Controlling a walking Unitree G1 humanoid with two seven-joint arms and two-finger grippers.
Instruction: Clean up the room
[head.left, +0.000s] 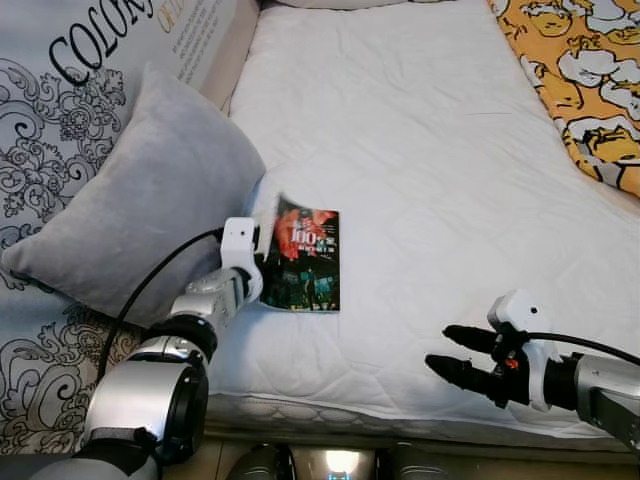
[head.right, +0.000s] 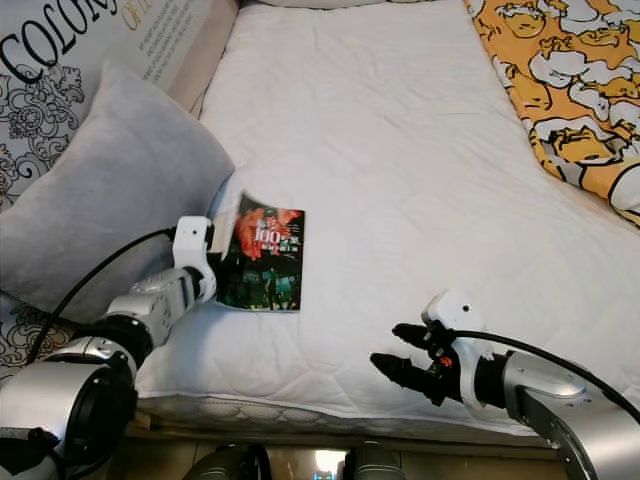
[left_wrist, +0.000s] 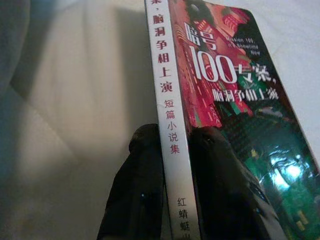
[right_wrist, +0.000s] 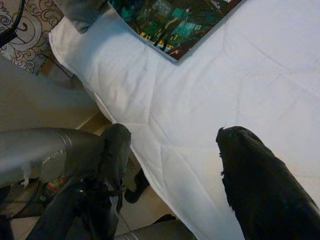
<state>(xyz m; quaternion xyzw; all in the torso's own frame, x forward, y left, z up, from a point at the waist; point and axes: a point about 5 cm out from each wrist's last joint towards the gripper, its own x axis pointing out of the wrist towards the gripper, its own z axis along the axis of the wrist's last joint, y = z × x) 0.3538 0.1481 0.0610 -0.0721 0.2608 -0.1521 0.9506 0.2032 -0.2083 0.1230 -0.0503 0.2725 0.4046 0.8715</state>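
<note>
Room: we face a bed (head.left: 430, 150) under a white quilted cover, with a grey pillow (head.left: 150, 210) at nine o'clock and a yellow cartoon-print blanket (head.left: 585, 80) at two o'clock.
Task's thing: a paperback book (head.left: 305, 260) with a dark red-and-green cover and a white spine, near the bed's left edge, just right of the pillow. Its spine side looks raised off the cover; its far side rests on the bed.
Left end effector (left_wrist: 175, 190): we see its two black fingers closed on the book's spine edge, one finger on each face.
Right end effector (head.left: 465, 365): spread wide and holding nothing, it hovers over the near edge of the bed at five o'clock, well apart from the book.
Handling: we judge the book light and fairly stiff, with a glossy cover that may slip. Gripping at the spine should keep the pages from fanning open.
Risk: a loose pinch could let it swing or slide out.
</note>
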